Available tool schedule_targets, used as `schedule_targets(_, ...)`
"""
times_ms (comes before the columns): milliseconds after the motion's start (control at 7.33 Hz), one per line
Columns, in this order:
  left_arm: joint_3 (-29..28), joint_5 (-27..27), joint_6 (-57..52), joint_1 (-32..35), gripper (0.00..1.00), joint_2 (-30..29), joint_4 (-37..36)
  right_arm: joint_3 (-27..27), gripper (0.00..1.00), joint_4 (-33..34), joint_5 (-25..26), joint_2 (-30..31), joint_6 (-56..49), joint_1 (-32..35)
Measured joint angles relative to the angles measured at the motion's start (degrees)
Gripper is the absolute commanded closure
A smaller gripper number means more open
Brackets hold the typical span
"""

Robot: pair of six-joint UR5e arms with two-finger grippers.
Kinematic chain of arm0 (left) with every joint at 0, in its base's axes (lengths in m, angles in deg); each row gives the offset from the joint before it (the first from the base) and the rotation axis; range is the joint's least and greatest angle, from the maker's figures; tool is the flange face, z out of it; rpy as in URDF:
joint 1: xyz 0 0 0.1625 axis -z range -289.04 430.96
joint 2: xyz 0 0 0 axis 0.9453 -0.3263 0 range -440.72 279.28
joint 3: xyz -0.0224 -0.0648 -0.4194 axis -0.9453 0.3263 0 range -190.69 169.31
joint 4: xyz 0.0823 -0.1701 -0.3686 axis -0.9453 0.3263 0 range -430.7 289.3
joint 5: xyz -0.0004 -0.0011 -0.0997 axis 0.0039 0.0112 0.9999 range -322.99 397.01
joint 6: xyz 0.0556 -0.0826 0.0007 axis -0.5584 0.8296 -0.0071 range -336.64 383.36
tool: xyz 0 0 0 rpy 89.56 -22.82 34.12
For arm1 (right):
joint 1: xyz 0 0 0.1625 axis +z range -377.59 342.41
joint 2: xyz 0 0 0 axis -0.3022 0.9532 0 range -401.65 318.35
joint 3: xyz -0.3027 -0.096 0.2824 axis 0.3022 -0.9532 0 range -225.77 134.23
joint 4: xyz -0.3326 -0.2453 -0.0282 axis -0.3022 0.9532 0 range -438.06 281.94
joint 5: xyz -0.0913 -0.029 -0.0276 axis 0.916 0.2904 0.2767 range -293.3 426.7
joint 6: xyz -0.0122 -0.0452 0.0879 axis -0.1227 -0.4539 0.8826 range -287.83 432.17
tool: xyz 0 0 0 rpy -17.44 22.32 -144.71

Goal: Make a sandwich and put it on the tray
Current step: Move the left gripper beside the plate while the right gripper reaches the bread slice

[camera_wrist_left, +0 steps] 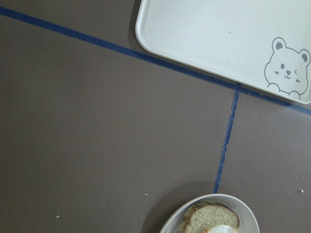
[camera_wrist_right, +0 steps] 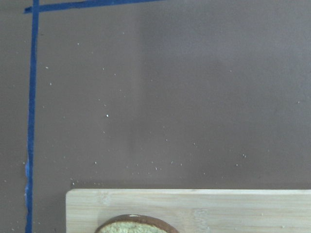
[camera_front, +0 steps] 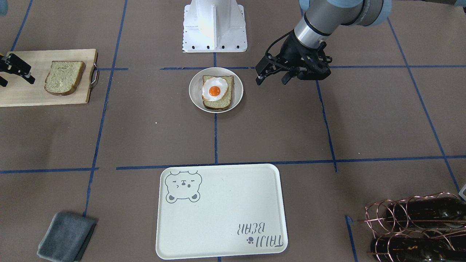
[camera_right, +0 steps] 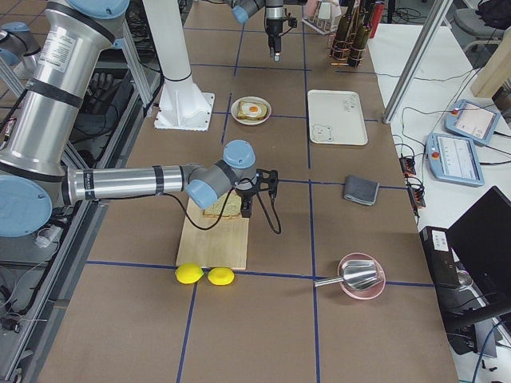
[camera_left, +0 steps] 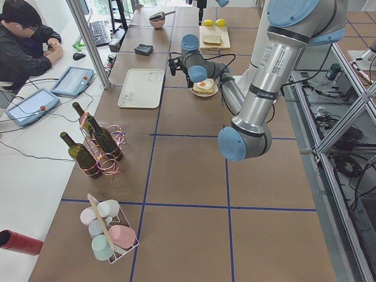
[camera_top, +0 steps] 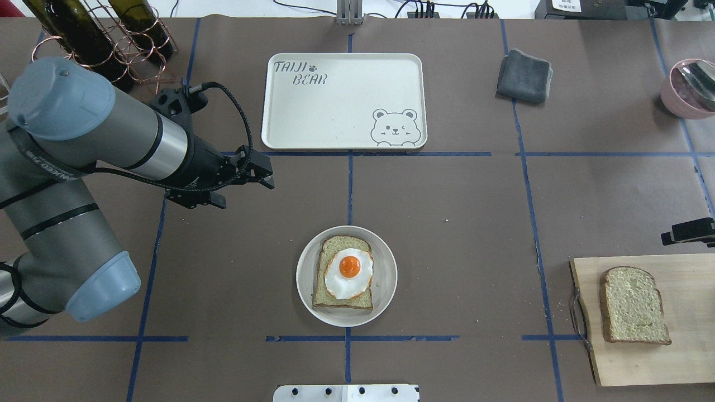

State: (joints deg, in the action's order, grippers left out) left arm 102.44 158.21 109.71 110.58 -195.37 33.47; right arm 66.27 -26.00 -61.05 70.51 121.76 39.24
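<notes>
Hovering left gripper (camera_front: 271, 78) spread and empty just beside the dish (camera_front: 194, 98) cradling the egg-topped slice (camera_front: 217, 92), right gripper (camera_front: 16, 76) likewise spread by the board's (camera_front: 22, 96) second slice (camera_front: 64, 77), likely poised for capping, tray (camera_front: 218, 214) well apart.

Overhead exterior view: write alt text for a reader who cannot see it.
A fried egg on bread sits in a white dish mid-table, an empty tray beyond. Another slice lies on a wooden board at right; the left gripper hangs open.
</notes>
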Motion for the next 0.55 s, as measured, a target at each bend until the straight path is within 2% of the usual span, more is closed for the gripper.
schedule_targets(273,0.0,-0.2,1.3,-0.9,0.00,-0.5,0.0,-0.1,0.04,-7.1,8.3,3.2,9.1,-10.4)
schedule_targets(409,-0.1,-0.6,1.5,-1.3,0.00,-0.8,0.0,-0.2,0.15,-10.3,10.7,5.2,11.6,-13.8)
schedule_targets(545,-0.2,-1.1,1.6,-1.6,0.00,-1.0,0.0,-0.3,0.17,-12.2,11.8,6.8,12.7,-15.9)
